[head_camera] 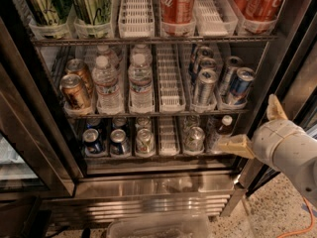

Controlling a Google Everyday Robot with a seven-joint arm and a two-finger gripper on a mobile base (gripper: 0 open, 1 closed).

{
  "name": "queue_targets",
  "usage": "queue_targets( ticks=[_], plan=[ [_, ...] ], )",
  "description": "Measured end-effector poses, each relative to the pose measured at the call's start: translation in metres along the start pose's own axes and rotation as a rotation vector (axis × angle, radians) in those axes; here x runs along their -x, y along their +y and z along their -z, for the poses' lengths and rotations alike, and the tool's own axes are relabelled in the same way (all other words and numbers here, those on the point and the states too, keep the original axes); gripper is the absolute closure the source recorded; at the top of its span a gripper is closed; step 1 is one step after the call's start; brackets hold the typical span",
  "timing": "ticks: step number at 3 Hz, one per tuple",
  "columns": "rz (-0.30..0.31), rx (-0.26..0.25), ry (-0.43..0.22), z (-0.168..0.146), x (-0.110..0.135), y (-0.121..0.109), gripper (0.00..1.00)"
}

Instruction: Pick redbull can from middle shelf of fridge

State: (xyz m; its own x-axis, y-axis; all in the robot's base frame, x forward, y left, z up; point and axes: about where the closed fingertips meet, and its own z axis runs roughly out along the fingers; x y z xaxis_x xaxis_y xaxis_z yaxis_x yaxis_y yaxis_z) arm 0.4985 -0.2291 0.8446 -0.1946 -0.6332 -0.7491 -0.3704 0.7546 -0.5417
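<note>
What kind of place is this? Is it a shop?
Probably a shop or break room: a big steel drinks fridge, its racks packed with red cola cans, water bottles and slim cans. The gripper hangs open at the right, outside it.

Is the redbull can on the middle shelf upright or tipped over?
Upright: the redbull can stands top up. The gripper is open, lower right of it.
</note>
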Motion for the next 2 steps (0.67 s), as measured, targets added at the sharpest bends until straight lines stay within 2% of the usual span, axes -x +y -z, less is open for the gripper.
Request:
queue_targets(
  ticks=[1,2],
  plan=[
    [-0.092,-0.086,-0.019,-0.008,-0.001,-0.02,0.0],
    [-0.189,-0.12,-0.096,-0.01,-0.002,-0.038,0.0]
  ],
)
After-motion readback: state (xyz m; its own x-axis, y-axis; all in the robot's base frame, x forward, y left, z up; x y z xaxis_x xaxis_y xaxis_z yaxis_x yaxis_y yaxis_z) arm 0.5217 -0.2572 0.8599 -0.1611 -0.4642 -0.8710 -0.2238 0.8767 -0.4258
